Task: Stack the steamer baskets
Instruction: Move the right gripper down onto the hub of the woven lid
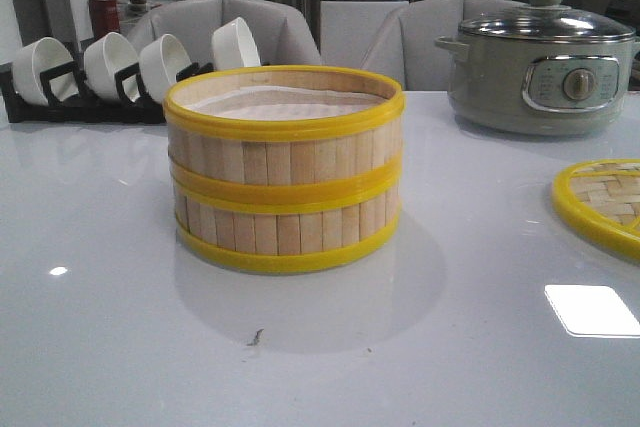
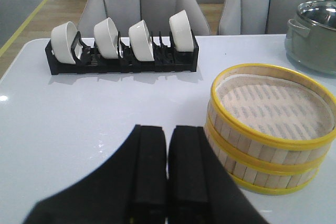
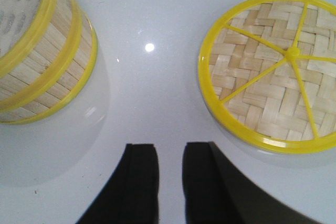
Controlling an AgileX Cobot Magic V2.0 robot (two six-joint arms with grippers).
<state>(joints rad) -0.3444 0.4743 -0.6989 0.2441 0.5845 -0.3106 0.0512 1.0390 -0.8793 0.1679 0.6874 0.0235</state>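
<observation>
Two steamer baskets stand stacked in the middle of the white table, the upper basket (image 1: 284, 122) squarely on the lower basket (image 1: 288, 232). The stack also shows in the left wrist view (image 2: 270, 129) and in the right wrist view (image 3: 37, 56). My left gripper (image 2: 168, 135) is shut and empty, above the table just beside the stack. My right gripper (image 3: 169, 153) is open by a narrow gap and empty, over bare table between the stack and the lid. Neither gripper shows in the front view.
A flat woven yellow-rimmed lid (image 3: 273, 72) lies on the table right of the stack, also in the front view (image 1: 605, 202). A black rack with white bowls (image 2: 123, 51) stands at the back left. A grey electric pot (image 1: 540, 62) stands at the back right.
</observation>
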